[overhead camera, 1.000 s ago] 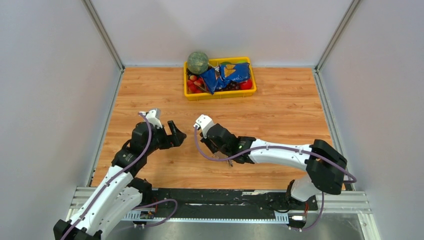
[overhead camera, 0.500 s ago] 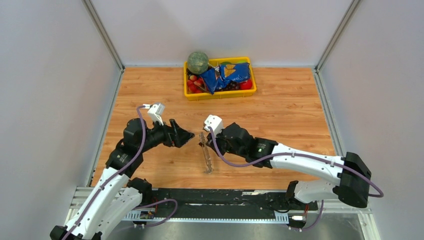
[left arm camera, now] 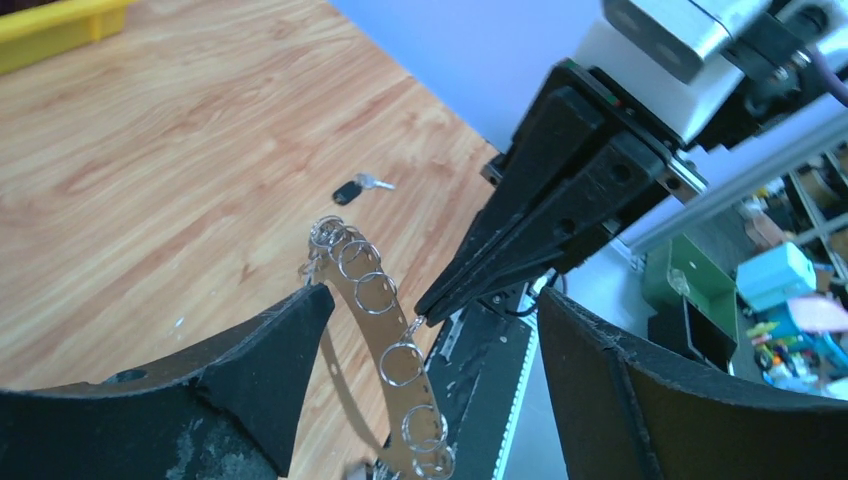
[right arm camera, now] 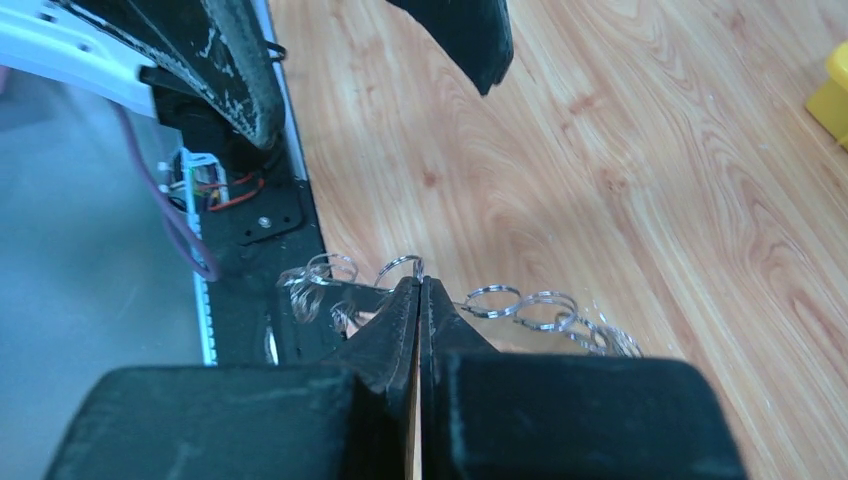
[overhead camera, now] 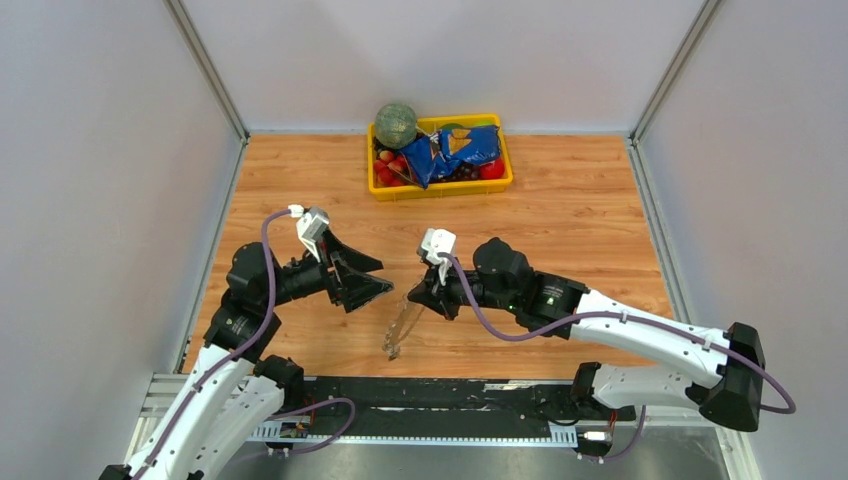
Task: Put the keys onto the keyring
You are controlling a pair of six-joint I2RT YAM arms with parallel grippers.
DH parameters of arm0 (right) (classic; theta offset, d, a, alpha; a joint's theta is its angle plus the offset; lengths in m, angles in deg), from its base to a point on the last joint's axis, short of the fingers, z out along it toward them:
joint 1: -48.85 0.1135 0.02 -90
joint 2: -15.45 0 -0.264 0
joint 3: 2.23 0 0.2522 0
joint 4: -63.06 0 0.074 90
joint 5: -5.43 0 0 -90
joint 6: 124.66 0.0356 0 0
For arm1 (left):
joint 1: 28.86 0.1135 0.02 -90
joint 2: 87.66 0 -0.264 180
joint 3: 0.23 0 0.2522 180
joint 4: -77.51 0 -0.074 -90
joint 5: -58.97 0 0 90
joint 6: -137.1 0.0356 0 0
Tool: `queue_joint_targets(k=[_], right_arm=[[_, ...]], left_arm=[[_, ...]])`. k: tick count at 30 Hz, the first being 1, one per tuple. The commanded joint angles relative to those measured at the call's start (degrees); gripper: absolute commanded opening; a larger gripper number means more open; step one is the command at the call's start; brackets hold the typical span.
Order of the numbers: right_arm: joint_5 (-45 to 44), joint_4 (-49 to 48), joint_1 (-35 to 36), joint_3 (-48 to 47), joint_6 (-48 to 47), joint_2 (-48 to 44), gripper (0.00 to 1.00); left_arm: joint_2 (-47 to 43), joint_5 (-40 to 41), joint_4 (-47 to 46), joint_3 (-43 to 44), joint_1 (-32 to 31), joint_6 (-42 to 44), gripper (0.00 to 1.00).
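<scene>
1. Nearest the arm bases, the low end of the keyring [overhead camera: 397, 330] hangs over the wood of the table [overhead camera: 580, 220], close to the near edge. We cannot tell whether that end touches the boards.
2. The keyring is a long thin strip with a fringe of small silver rings along one side. In the top view its long axis slants from the near-left up to the far-right, ending at the right gripper [overhead camera: 412, 298].
3. The right gripper is pressed fully closed, its two fingertips meeting with no gap, and it pinches the keyring by a small link on the fringed edge. In the right wrist view, rings show on both sides of the tips.
4. The left gripper [overhead camera: 386, 278] sits just left of the keyring, its fingers spread wide and holding nothing. In the left wrist view the strip passes between its two fingers, close by one of them, and we cannot tell whether it touches that finger.
5. Beyond the keyring in the left wrist view, one key [left arm camera: 357, 187] lies flat on the wood, well apart from both grippers. Its black head is nearer that camera and its silver blade points away to the right.
6. Farthest off, a yellow tray [overhead camera: 440, 190] stands against the back wall, holding a blue packet [overhead camera: 458, 150] and a round green fruit [overhead camera: 396, 124].
</scene>
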Motion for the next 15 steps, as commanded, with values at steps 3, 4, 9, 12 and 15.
queue_joint_targets(k=[3,4,9,12,15], right_arm=[[7.93,-0.15,-0.62,-6.48,1.78,-3.26,0.0],[8.69,0.04,-0.72,-7.01,2.0,-3.39,0.0],[13.46,0.61,-1.6,-10.04,3.87,-3.22,0.0],[15.72,0.67,-1.79,-11.47,4.66,-2.92,0.0],[17.23,0.64,-1.83,-12.91,5.41,-2.54,0.0]], left_arm=[[-0.77,-10.78,-11.07,2.89,0.29,-0.77,0.81],[-0.8,-11.68,-11.63,2.93,0.26,-1.23,0.79],[-0.9,-14.21,-15.19,3.12,0.29,-1.97,0.71],[-0.89,-15.85,-16.89,3.17,0.29,-2.66,0.65],[-0.89,-16.73,-18.24,3.34,0.33,-3.32,0.61]])
